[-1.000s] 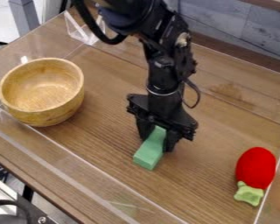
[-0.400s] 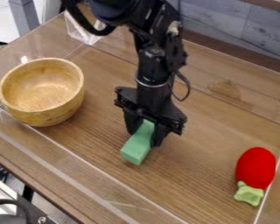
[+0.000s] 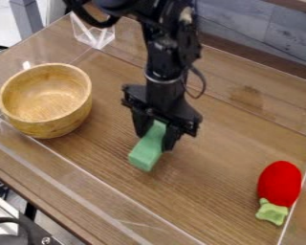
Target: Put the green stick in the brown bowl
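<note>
Gripper (image 3: 159, 129) is clenching the upper end of the green stick (image 3: 148, 152), pointing straight down; stick is hanging tilted, low end just above the table (image 3: 232, 115); brown bowl (image 3: 45, 99) is sitting well apart, toward the left. Judgement: carry wants enough height to clear the bowl's rim; grip staying firm; release only over the hollow.

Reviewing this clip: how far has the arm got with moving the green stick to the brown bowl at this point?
Done: the gripper is shut on the green stick, which hangs tilted from the jaws. In hand: carrying it; whether its lower end has cleared the table cannot be told. Left: the brown bowl on the left is empty, so the stick has to travel over to it and be released inside.
</note>
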Robot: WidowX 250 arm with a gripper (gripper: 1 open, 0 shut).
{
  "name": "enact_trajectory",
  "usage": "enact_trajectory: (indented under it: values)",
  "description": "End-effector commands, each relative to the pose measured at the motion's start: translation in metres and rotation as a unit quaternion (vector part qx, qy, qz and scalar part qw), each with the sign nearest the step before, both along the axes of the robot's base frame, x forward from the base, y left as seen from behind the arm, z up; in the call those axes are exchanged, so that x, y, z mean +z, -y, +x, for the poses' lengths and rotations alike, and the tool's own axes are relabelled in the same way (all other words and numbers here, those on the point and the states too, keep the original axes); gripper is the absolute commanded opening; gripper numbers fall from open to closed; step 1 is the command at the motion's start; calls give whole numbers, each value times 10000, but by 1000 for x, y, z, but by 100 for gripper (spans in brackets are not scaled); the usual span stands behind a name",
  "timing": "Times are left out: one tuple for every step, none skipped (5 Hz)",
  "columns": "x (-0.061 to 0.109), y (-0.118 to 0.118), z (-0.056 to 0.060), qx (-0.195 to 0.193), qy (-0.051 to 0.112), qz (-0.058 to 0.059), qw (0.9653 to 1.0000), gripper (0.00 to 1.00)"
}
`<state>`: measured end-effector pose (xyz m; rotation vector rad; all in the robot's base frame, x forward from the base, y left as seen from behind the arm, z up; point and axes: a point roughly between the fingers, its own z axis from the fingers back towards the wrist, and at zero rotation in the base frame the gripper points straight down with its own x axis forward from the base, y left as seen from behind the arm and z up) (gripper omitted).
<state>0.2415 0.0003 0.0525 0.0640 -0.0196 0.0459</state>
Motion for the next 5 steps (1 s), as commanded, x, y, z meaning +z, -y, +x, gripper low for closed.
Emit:
enact_trajectory:
  values:
    - [25,-6,11,51,348,35,9994,0]
    - [34,-14,11,130,391,78,9991,0]
    - [44,-29,13,237,462,130,9986,0]
    - [51,-48,14,374,510,191,9978,0]
    - [55,-73,15,486,548,252,9970,0]
